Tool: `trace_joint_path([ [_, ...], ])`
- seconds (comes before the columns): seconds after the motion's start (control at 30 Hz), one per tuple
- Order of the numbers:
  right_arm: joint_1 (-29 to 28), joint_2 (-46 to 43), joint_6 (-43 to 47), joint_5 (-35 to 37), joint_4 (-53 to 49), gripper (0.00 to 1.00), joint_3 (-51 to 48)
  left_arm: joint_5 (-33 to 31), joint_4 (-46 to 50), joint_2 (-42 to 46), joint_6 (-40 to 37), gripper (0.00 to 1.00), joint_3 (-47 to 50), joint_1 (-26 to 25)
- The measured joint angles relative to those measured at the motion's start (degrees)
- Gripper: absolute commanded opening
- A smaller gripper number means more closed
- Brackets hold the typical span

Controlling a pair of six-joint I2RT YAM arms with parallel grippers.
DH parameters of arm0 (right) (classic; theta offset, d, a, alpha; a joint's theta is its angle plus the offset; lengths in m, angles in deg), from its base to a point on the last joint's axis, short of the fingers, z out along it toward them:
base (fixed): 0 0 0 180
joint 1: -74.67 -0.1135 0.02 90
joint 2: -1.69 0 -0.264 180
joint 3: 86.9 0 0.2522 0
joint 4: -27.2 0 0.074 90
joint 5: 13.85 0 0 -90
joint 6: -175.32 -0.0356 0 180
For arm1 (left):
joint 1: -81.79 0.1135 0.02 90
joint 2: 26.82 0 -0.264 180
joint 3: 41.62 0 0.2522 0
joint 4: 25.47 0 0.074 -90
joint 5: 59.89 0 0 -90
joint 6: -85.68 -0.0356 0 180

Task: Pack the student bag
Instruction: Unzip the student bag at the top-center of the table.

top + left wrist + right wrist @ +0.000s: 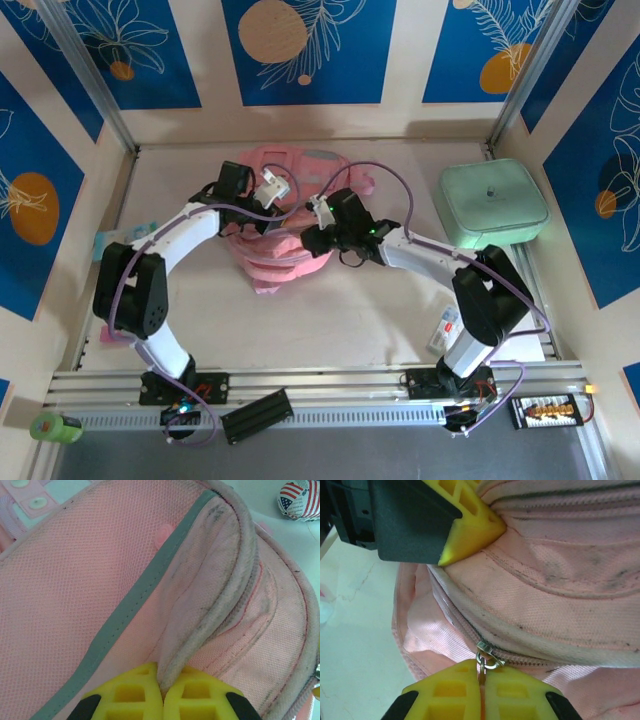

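Well, here's the pale counter [330, 320], and sitting mid-counter towards the back is the biggest thing on it, the pink student bag [285, 262], slumped in a soft heap with both arms reaching in over it, one from either side. Off to the right, well apart from the bag, there's the mint-green case [493, 203] lying flat near the back corner. Now to the wrists: the left pincer [161, 677] is closed tight, its yellow fingers pinching a raised ridge of the bag's [100, 580] mesh fabric, a piped fold that runs up and away from the fingertips. The bag spreads out ahead of that pincer, with a grey strip [130, 610] slanting across the pink panel just left of the pinched fold. Over on the other side, the right pincer [481, 672] is clamped as well, and what it has is the little metal zip pull [486, 659], caught right at the fingertips. The bag [560, 595] bulges above and to the right of this pincer, the zip track [455, 620] climbing up and left from the pull. In that same right wrist view the left pincer's yellow finger [470, 525] is pressed into the bag near the top. And smallest of all, a rounded stars-and-stripes object [300, 500] lies just beyond the bag's right edge.
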State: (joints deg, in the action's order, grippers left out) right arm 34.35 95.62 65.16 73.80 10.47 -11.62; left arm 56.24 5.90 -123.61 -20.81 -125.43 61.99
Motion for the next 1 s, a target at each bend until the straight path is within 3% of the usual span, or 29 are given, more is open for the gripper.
trace_joint_path([
  [0.17, 3.4, -4.1, -9.4, -3.3, 5.6, 0.33, -5.7, 0.4, -5.4, 0.3, 1.0, 0.00, 1.5, -0.3],
  [0.3, 8.6, -10.6, -19.4, -7.0, 9.6, 0.55, -11.6, 0.4, -8.5, 0.7, 1.2, 0.00, 3.1, -0.3],
  [0.43, 14.8, -12.3, -31.6, -10.6, 12.2, 0.66, -12.4, 0.2, -9.3, 1.7, 0.9, 0.00, 4.2, -0.5],
  [0.7, 17.4, -6.5, -47.0, -15.0, 9.7, 0.75, -5.7, -1.0, -9.4, 2.6, -0.8, 0.00, 4.3, -1.4],
  [1.0, 17.4, 2.5, -53.5, -17.9, 9.8, 0.77, 0.3, -1.7, -9.0, 2.6, -2.0, 0.00, 4.3, -2.0],
])
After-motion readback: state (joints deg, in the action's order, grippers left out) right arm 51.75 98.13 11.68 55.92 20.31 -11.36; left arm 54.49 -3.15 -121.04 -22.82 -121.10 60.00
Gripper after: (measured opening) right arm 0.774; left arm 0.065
